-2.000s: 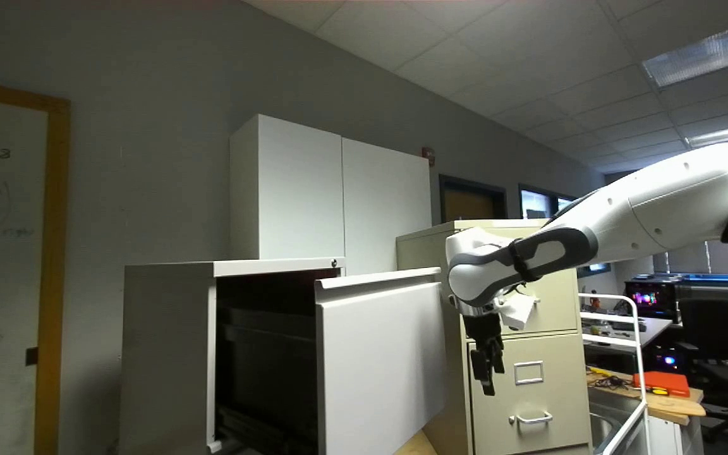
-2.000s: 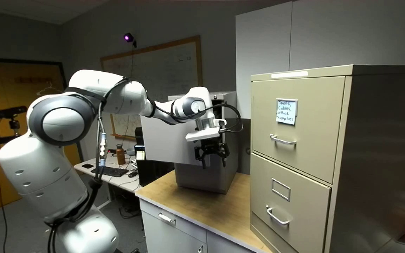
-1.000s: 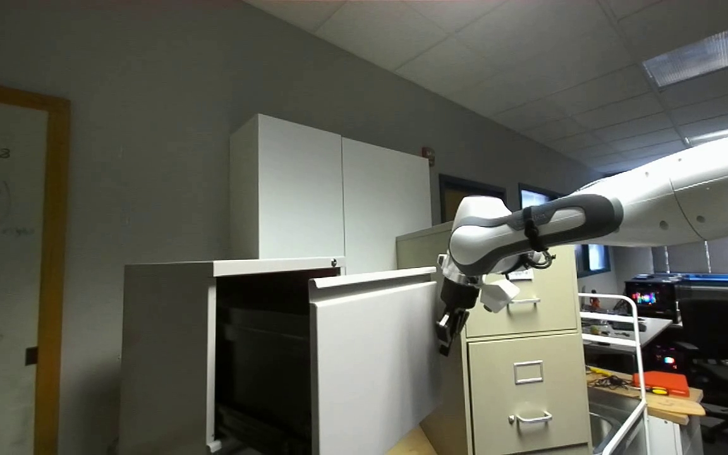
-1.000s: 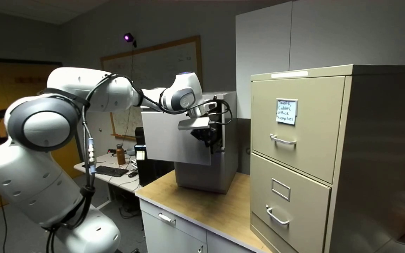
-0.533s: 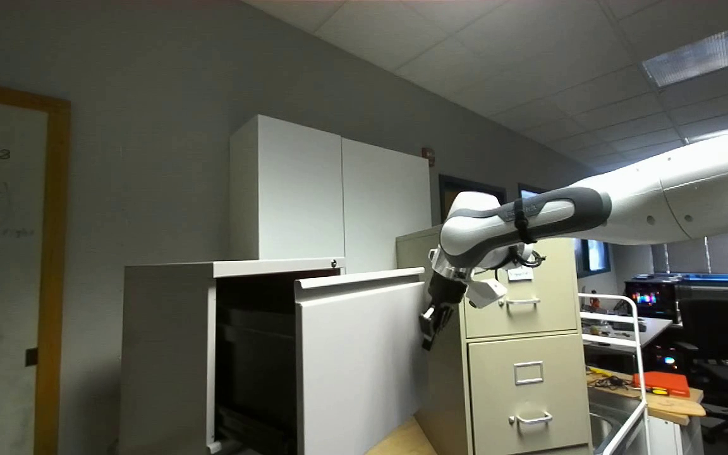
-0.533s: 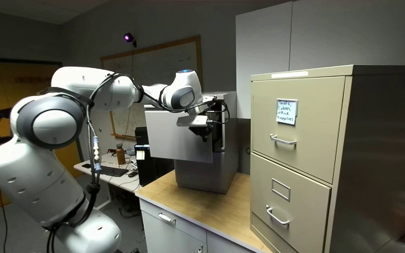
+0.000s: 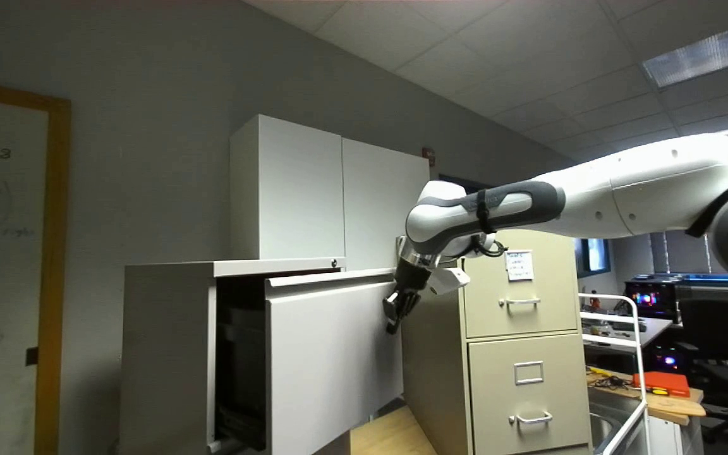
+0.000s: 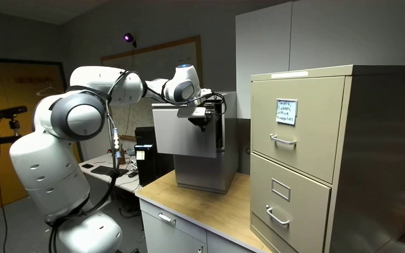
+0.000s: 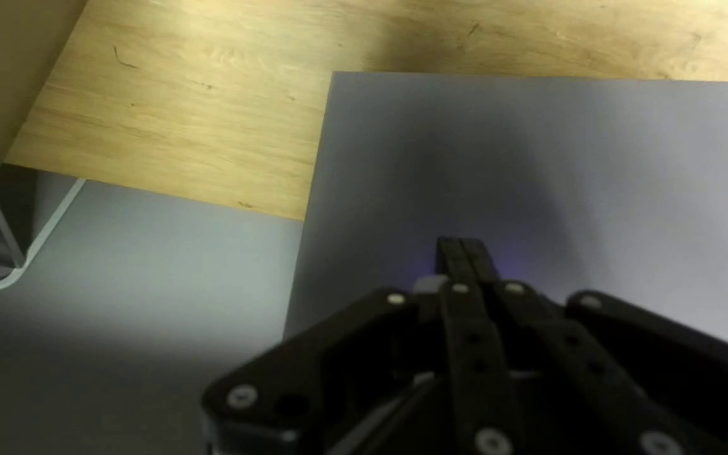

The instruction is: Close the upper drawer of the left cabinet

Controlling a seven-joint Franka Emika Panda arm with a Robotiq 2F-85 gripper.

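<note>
The upper drawer [image 7: 332, 360] is partly pulled out of the left cabinet [image 7: 165, 347], with a dark gap between its flat pale grey front and the cabinet body. In an exterior view my gripper [image 7: 394, 316] points down at the drawer front near its right end, and its tips appear to touch the panel. From another angle the gripper [image 8: 203, 127] is in front of the drawer panel [image 8: 183, 135], above the lower part of the cabinet [image 8: 200, 172]. In the wrist view the gripper [image 9: 465, 243] has its two fingertips pressed together, nothing between them, against the drawer's grey face [image 9: 617, 170].
A beige filing cabinet [image 8: 297, 158] stands close to the right of the open drawer. Both grey and beige cabinets are on a wooden counter [image 8: 202, 203]. Behind is a white two-door cupboard [image 7: 332, 196]. A desk with a keyboard [image 8: 109, 170] lies farther back.
Two seconds ago my gripper was open and apart from the panel; it then shut. Since then it has moved toward the cabinet, and the drawer has slid inward with it, narrowing the dark gap.
</note>
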